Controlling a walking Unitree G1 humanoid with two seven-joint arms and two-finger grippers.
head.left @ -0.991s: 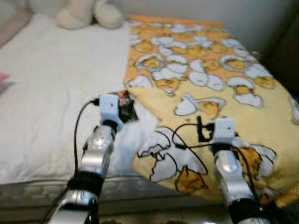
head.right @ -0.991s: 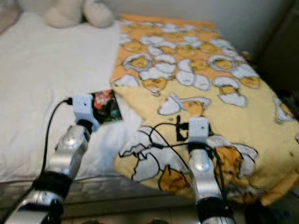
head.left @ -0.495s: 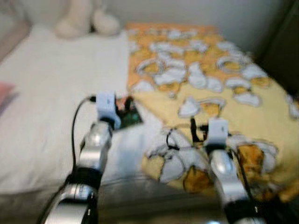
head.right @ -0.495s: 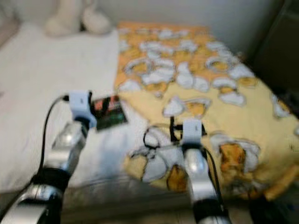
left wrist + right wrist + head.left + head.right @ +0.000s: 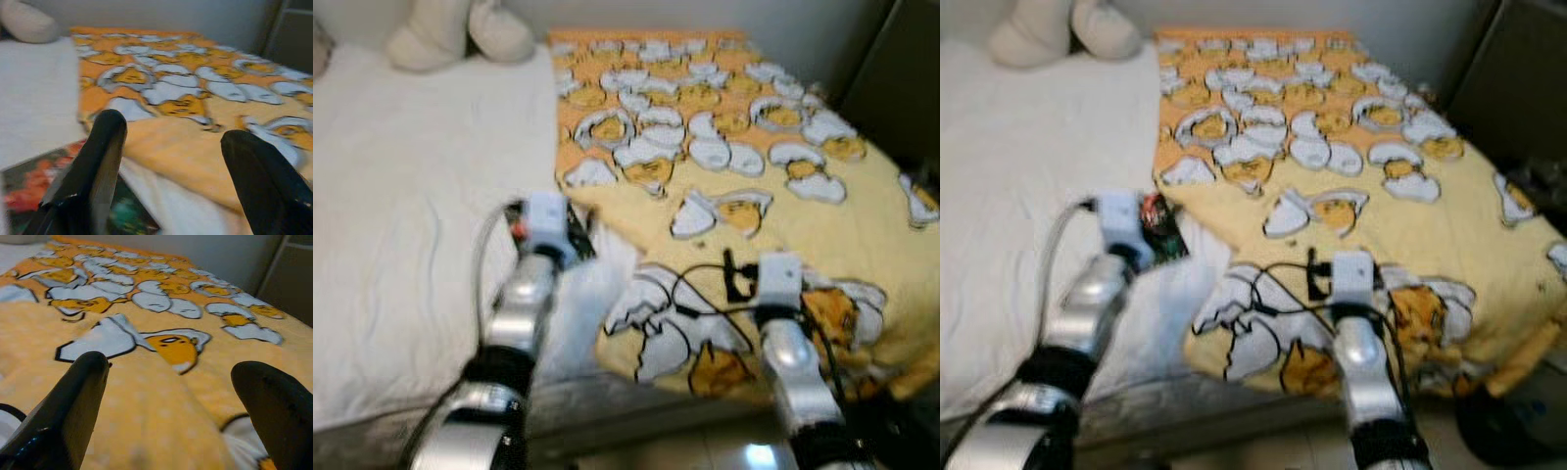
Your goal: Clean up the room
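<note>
A yellow blanket printed with egg cartoons covers the right half of a bed with a white sheet. A small dark card with red flowers lies on the sheet at the blanket's left edge. My left gripper hovers open just over that card, one finger above it, holding nothing. My right gripper stands open low over the blanket, near the bed's front edge, with nothing between its fingers.
A cream plush toy lies at the head of the bed. Dark furniture stands along the bed's right side. The mattress front edge runs below my arms, and a dark object sits on the floor at the lower right.
The whole picture has shifted and blurred, so the camera has moved. Both arms keep about the same places over the bed's front edge.
</note>
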